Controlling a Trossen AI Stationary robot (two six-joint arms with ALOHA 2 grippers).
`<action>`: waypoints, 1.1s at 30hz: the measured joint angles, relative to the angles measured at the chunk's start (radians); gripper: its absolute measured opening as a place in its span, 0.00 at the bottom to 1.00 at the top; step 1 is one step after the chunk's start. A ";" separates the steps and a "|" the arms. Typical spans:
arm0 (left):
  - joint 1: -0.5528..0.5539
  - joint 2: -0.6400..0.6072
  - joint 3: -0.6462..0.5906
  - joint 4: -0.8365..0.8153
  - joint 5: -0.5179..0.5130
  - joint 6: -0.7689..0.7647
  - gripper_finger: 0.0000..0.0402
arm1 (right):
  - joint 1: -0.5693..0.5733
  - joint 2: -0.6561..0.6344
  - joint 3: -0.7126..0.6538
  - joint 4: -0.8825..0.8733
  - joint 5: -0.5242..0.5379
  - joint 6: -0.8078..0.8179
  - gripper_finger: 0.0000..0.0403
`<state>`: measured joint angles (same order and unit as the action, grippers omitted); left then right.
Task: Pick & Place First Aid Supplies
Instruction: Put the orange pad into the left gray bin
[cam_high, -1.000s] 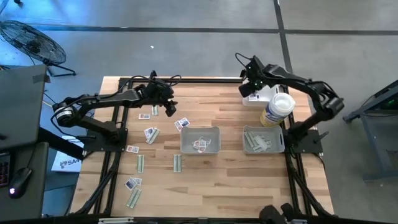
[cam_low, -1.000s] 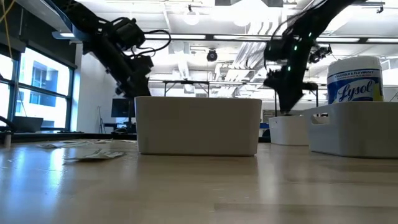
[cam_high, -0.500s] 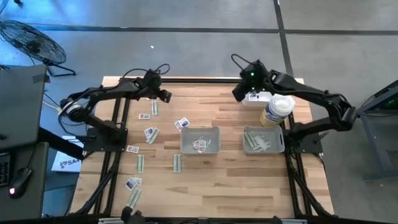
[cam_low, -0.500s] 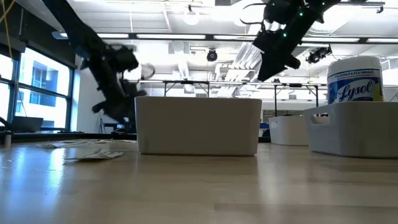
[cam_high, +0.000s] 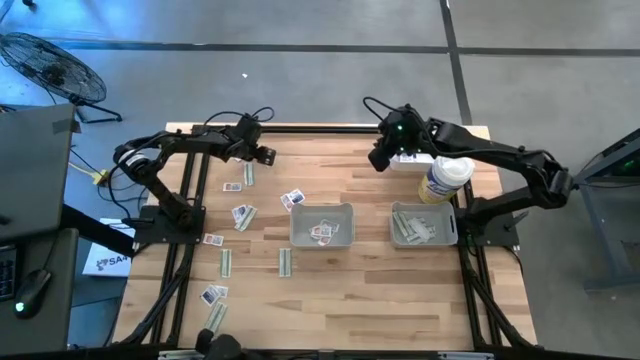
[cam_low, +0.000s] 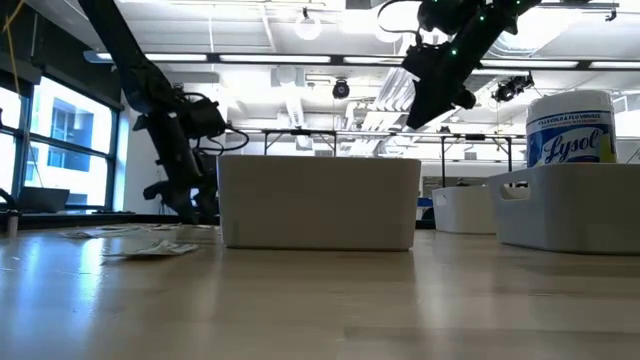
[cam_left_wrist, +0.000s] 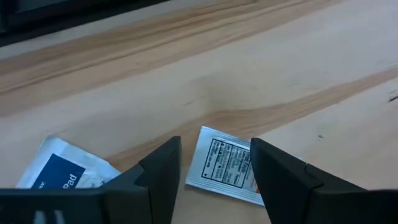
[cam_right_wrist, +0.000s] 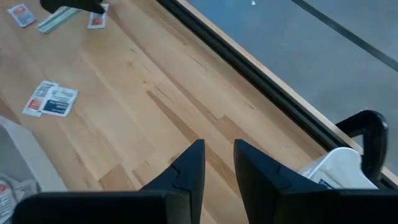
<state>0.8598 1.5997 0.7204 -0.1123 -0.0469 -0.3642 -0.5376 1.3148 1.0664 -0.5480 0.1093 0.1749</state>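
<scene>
On the wooden table (cam_high: 350, 290), first aid packets (cam_high: 240, 215) are scattered at the left. Concrete floor (cam_high: 300, 60) surrounds it. 2 grey trays (cam_high: 322, 224) hold packets. The left gripper (cam_left_wrist: 214, 180) is spread wide over a white packet (cam_left_wrist: 225, 164); the right gripper (cam_right_wrist: 217, 171) hangs empty, fingers slightly parted.

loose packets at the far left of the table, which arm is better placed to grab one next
Left. Its open end effector hangs low, straddling a white packet on the table. The right end effector is empty, raised near the back edge, far from them.
</scene>
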 joint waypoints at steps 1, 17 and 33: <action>-0.004 0.000 0.000 -0.004 -0.002 0.000 0.46 | -0.001 0.000 0.000 0.000 0.008 0.000 0.19; -0.003 -0.002 0.002 -0.068 -0.072 -0.014 0.08 | -0.001 0.000 -0.001 0.000 0.039 0.001 0.19; -0.006 -0.066 -0.003 -0.070 -0.010 0.025 0.00 | 0.001 0.000 -0.001 0.000 0.014 0.001 0.19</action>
<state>0.8539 1.5336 0.7177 -0.1827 -0.0573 -0.3387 -0.5362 1.3151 1.0657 -0.5483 0.1238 0.1759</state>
